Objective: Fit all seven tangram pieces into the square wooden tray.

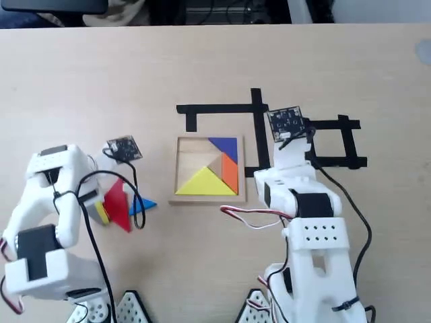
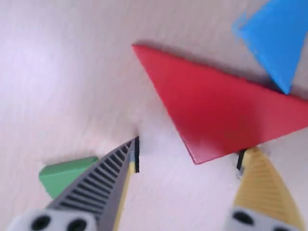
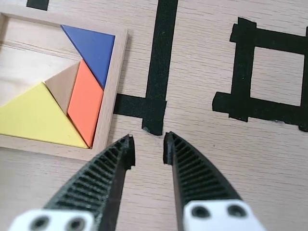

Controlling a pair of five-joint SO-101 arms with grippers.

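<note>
The square wooden tray (image 1: 183, 142) lies mid-table and holds a yellow triangle (image 1: 201, 182), a dark blue triangle (image 1: 225, 146), an orange piece (image 1: 230, 173) and a small tan triangle (image 1: 216, 167); its far-left part is bare wood. Left of the tray lie a red triangle (image 1: 118, 199) and a light blue piece (image 1: 144, 204). My left gripper (image 2: 187, 161) is open, low over the table, and a corner of the red triangle (image 2: 221, 110) sits between its tips. A green piece (image 2: 62, 175) lies beside its grey finger (image 2: 110, 175). My right gripper (image 3: 148, 139) hovers open by a narrow gap, empty, just right of the tray (image 3: 111, 120).
Black tape lines (image 1: 222, 108) frame the tray's far side, and a taped square (image 1: 333, 142) lies to the right. The right arm (image 1: 306, 208) stands close to the tray's right edge. A black cable (image 1: 114, 176) loops over the loose pieces.
</note>
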